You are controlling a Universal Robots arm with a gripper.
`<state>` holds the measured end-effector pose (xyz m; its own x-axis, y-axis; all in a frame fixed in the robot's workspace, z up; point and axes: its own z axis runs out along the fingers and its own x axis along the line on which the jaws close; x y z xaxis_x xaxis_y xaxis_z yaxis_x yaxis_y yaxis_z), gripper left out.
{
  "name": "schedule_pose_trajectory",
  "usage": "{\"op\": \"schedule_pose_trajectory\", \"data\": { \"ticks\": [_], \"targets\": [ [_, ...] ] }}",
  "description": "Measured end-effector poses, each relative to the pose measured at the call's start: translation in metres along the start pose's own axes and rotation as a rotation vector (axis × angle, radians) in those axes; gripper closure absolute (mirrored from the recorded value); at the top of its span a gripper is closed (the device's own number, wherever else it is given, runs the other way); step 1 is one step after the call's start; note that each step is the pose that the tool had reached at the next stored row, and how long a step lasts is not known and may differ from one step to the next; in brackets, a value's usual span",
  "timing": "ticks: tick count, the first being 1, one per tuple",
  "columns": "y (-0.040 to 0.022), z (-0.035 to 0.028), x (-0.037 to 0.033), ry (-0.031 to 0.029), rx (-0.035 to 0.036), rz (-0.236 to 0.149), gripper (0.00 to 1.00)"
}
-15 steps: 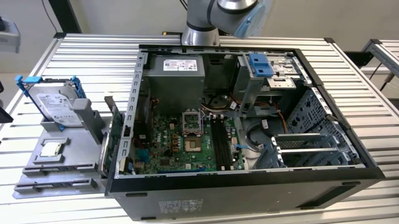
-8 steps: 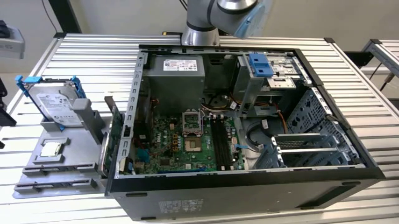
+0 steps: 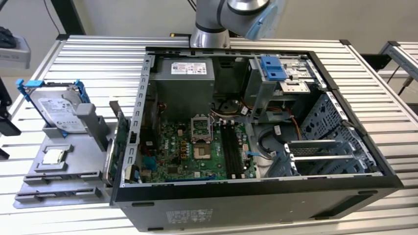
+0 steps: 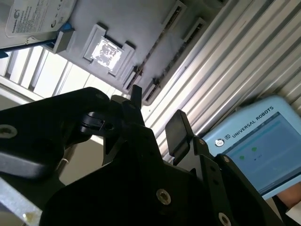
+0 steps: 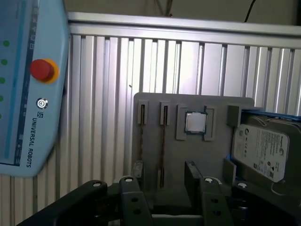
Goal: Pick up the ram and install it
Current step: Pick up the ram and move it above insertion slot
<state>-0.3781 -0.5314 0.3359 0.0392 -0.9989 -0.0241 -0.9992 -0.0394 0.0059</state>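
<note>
Ram (image 5: 162,155) on edge in a slot of the grey tray (image 5: 202,157), just beside the processor (image 5: 195,122). Gripper (image 5: 160,181) over that slot, jaws open and empty. Likely trouble: closing off-centre on so thin a stick, tilting it or catching the slot wall.

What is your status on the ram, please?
Gripper open, empty. Ram standing in tray slot, not yet picked. Hard drive and processor beside it on tray, not touching it.
</note>
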Motion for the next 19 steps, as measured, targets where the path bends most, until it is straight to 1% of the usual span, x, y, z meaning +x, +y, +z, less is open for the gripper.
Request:
{"op": "schedule_pose_trajectory", "data": {
  "ticks": [6, 10, 16, 19],
  "targets": [
    [0.0001, 0.0084, 0.0002, -0.0001, 0.0006, 0.019, 0.00],
    [0.0001, 0.0148, 0.0003, -0.0001, 0.0021, 0.019, 0.00],
    [0.0001, 0.0213, 0.0005, -0.0001, 0.0021, 0.019, 0.00],
    [0.0001, 0.0268, 0.0008, -0.0002, 0.0022, 0.019, 0.00]
  ]
}}
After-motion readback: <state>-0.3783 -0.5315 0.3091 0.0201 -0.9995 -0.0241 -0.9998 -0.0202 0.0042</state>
